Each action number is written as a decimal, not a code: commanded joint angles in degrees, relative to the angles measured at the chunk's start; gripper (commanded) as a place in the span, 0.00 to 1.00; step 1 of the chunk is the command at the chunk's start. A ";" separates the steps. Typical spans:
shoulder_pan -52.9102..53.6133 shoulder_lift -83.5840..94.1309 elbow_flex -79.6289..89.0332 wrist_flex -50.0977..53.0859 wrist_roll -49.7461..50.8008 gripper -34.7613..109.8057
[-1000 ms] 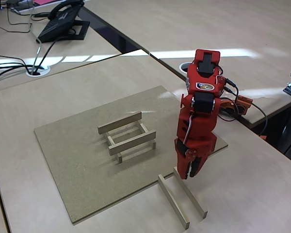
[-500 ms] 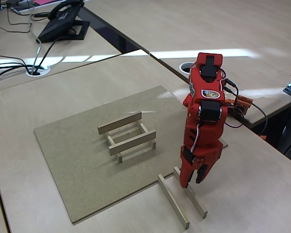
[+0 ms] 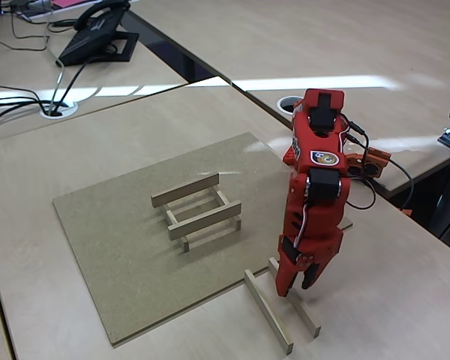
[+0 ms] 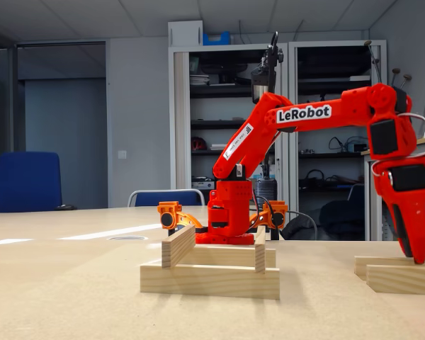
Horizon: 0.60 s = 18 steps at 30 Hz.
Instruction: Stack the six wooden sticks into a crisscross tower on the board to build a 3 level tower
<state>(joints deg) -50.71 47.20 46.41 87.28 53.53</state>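
Since the earlier picture, the red gripper [image 3: 294,286] was lowered a little further and was brought over the middle of one loose stick; the sticks themselves were not moved. Its fingers were spread a little and nothing was grasped between them.

Six wooden sticks were counted. Four of them were laid as the crisscross tower [image 3: 196,208] near the middle of the board [image 3: 120,255], in two levels of two parallel sticks each. The other two sticks [image 3: 268,310] were lying side by side on the tabletop [image 3: 375,292], just beside the near edge of the board. In the low fixed view, the gripper [image 4: 413,246] was seen just above those two sticks [image 4: 400,275].

A black desk phone [image 3: 97,34] and cables were placed on a neighbouring table. Shelves [image 4: 219,113] and a blue chair [image 4: 23,183] were seen in the room behind.
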 commanded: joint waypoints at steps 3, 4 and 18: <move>-0.97 -0.53 -2.90 -1.05 0.70 0.37; -0.97 -0.79 -2.90 -1.23 0.79 0.37; -0.44 -5.01 -6.42 -1.41 2.55 0.35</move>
<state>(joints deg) -50.80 41.31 41.40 85.69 55.11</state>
